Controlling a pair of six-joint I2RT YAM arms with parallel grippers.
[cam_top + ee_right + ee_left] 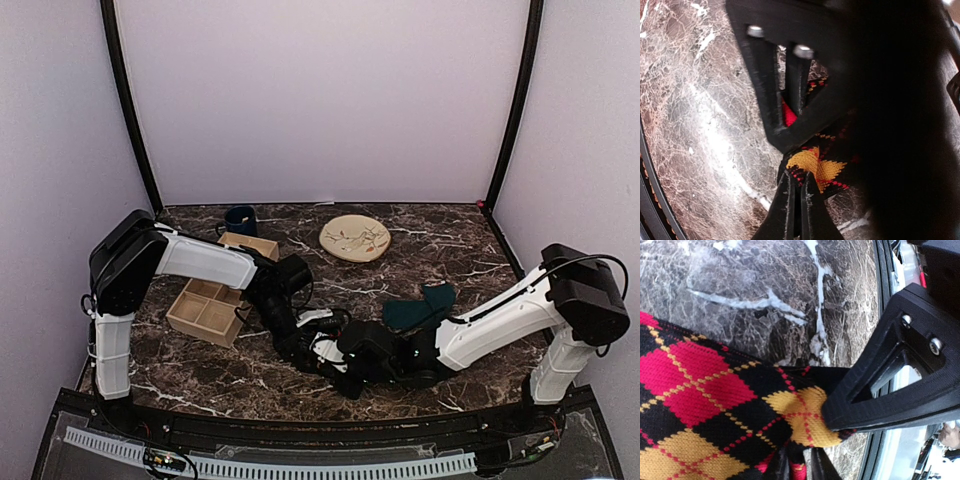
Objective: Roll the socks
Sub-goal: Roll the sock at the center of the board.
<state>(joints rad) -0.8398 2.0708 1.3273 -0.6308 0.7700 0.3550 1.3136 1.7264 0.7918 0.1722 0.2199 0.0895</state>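
The black argyle sock (700, 390) with red and yellow diamonds lies on the marble table. My right gripper (796, 176) is shut on a yellow-diamond corner of it (825, 167). One of its fingers (880, 390) shows as a black triangle pressing that corner. My left gripper (800, 467) sits just beside it, jaws slightly parted, with a fold of red fabric loose between them. Its fingers (765, 90) face the right gripper's. From above, both grippers (335, 365) meet near the table's front centre and cover the argyle sock. The teal-green socks (422, 305) lie behind the right arm.
A wooden compartment box (212, 305) stands at the left under the left arm. A dark blue mug (240, 220) is behind it. A round patterned plate (355, 238) lies at the back centre. The table's black front rail (880, 270) runs close to the grippers.
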